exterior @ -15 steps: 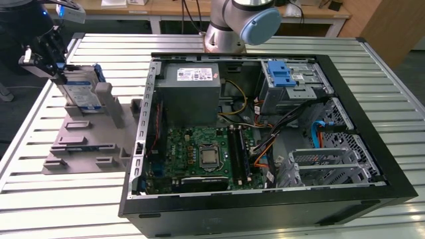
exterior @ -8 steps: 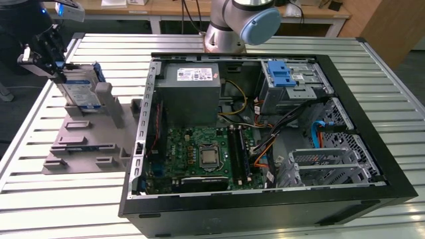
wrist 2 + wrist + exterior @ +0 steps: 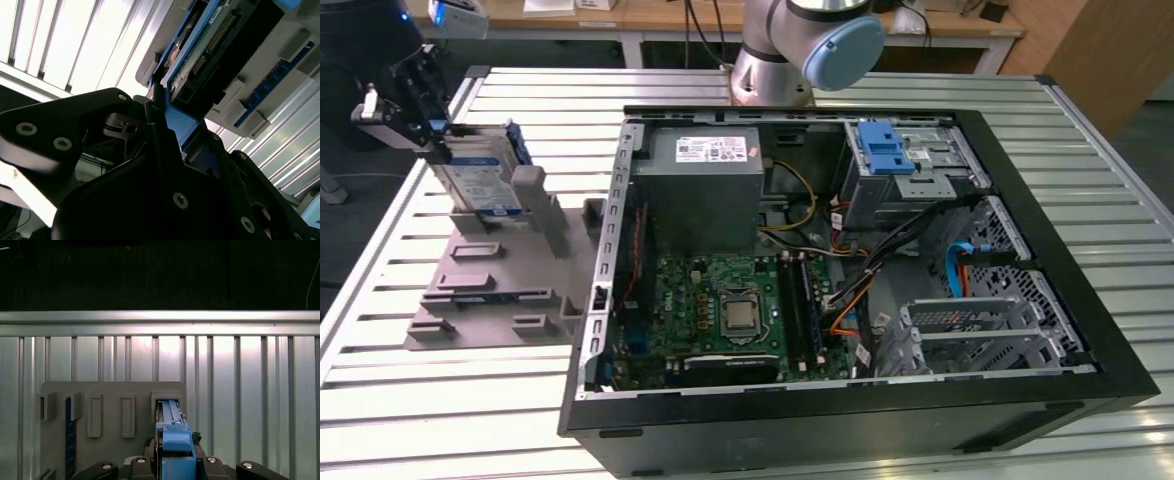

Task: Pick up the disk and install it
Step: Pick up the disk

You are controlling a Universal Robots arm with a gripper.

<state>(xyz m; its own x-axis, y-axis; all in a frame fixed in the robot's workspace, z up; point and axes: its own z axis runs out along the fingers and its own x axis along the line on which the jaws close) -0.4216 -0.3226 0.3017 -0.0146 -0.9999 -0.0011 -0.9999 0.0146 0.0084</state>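
Over the holder (image 3: 491,290), the gripper (image 3: 438,138) clamps the upright disk (image 3: 483,182) by its blue edge; a tilted pull could jam it in the slot.

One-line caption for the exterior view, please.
End effector grips the upright disk in the grey holder, beside the open computer case on the slatted table.
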